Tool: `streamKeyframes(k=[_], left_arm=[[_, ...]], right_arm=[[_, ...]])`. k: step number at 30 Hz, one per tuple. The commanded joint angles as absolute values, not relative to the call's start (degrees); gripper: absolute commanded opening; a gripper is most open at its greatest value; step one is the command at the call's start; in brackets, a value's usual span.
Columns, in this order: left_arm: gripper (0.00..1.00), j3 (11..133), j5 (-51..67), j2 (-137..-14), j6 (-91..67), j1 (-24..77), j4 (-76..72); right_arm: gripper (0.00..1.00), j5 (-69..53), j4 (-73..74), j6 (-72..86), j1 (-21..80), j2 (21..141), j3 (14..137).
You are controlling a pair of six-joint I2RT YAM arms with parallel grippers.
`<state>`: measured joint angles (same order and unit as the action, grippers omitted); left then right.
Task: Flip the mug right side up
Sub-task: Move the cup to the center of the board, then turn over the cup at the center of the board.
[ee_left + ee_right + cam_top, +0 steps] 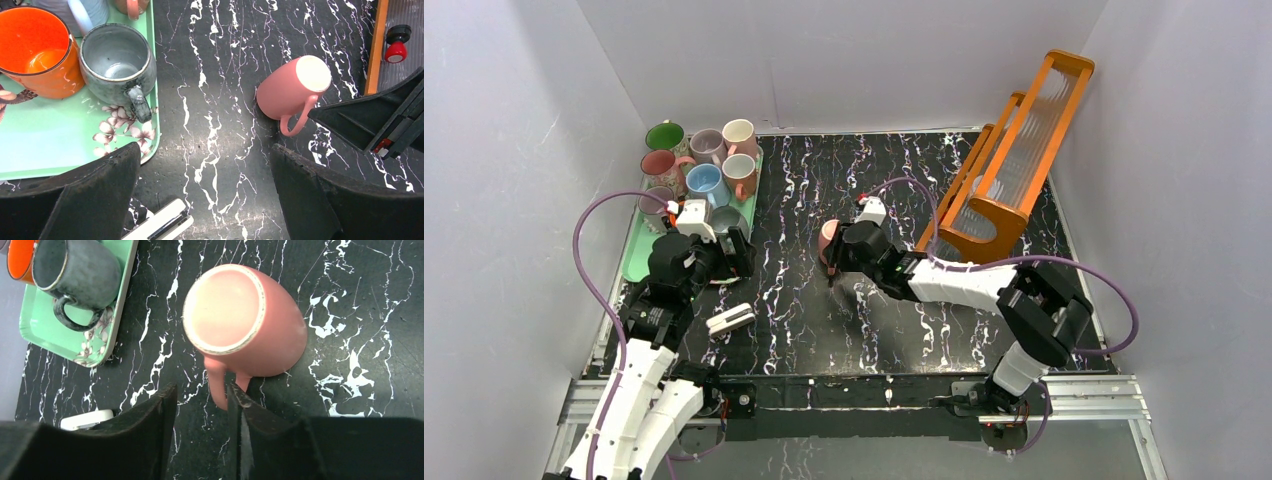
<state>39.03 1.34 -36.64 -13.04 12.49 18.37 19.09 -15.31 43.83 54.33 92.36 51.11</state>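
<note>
The right tool point(200, 392) reaches for an inverted pink mug point(235, 315) near the middle of the black marbled surface point(874, 340), between a green tray point(30, 145) of upright mugs on the left and an orange rack point(1014, 170) on the right. Its jaws stand partly apart, one on each side of the mug's handle point(220, 385). A sliver of surface shows between the handle and one finger, so nothing is clamped.

The left tool point(205, 150) hangs with its jaws spread wide and empty, just beside the tray's near corner and well apart from the pink mug.

The mug's pale flat base faces up and its mouth faces down. Its long axis runs roughly upright, though both wrist views show it at a slant, and whether the rim sits flat cannot be told. The handle points toward the right tool.

The step in hand appears to be the grasp, and the turn itself is not yet done. The next move likely calls for closing firmly on the handle, lifting the mug clear, rolling the wrist about half a turn and setting the base down. A loose pinch on that thin loop could let the mug swing or slip.
</note>
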Motion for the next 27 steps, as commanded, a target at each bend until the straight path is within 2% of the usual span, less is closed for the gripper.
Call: streamKeyframes(k=[1, 5, 15, 22, 27], left_arm=[[0.98, 38.9, 2.1, -35.6, -12.5, 12.6, 18.8], [0.98, 38.9, 2.2, -35.3, -12.5, 12.6, 18.8], [0.98, 38.9, 3.0, -34.8, -12.5, 12.6, 18.7], [0.98, 38.8, 3.5, -34.3, -12.4, 12.6, 18.4], [0.98, 38.9, 3.7, -33.9, -12.4, 12.6, 18.3]], right_arm=[[0.52, 28.7, -5.2, 46.8, 56.5, 92.0, 57.6], [0.56, 32.7, -0.6, 45.8, 57.0, 94.7, 61.6], [0.56, 34.5, 3.6, 43.1, 57.2, 98.9, 66.6], [0.53, 36.3, 6.4, 39.7, 57.2, 104.2, 71.4], [0.48, 36.4, 7.3, 35.9, 57.2, 106.8, 74.0]])
